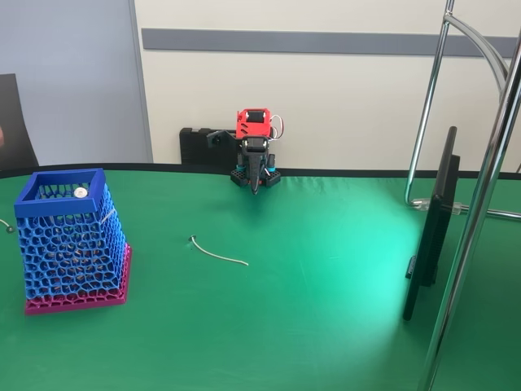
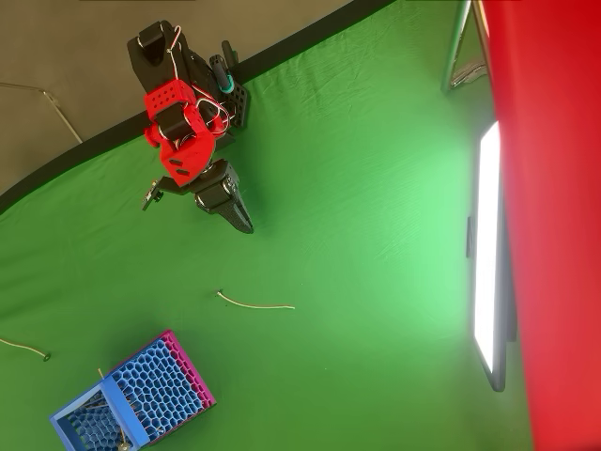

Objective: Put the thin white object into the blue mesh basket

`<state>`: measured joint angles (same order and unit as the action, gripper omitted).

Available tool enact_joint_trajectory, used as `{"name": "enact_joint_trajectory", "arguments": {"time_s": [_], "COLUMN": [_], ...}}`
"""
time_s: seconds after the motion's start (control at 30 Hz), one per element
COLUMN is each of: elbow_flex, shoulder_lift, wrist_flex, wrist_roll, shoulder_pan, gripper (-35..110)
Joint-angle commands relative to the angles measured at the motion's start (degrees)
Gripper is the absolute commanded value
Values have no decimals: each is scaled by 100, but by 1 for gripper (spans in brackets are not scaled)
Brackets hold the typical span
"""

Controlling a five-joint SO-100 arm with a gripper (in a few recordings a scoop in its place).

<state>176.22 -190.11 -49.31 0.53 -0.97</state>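
The thin white object (image 1: 218, 251) lies flat on the green cloth near the middle, slightly curved, its small knob at the left end; in the overhead view it (image 2: 255, 303) lies below the arm. The blue mesh basket (image 1: 32, 189) stands upright at the left on its magenta base, and shows at the bottom left from overhead (image 2: 113, 393). My gripper (image 1: 256, 186) hangs folded down at the table's back edge, its dark jaws together on nothing. Overhead, the gripper (image 2: 246, 225) points toward the object, about a hand's length from it.
A small white ball (image 1: 80, 193) rests inside the basket's top. Another thin cord (image 2: 23, 348) lies at the left edge of the cloth. A dark flat panel (image 1: 431, 228) and a chrome stand (image 1: 476, 212) occupy the right side.
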Motion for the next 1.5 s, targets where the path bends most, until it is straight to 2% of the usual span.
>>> {"name": "enact_joint_trajectory", "arguments": {"time_s": [0.0,1.47], "elbow_flex": [44,-44], "shoulder_lift": [-35,-35], "wrist_flex": [-35,-316], "wrist_roll": [-123,360], "shoulder_pan": [-26,-123], "gripper": [1,1]}}
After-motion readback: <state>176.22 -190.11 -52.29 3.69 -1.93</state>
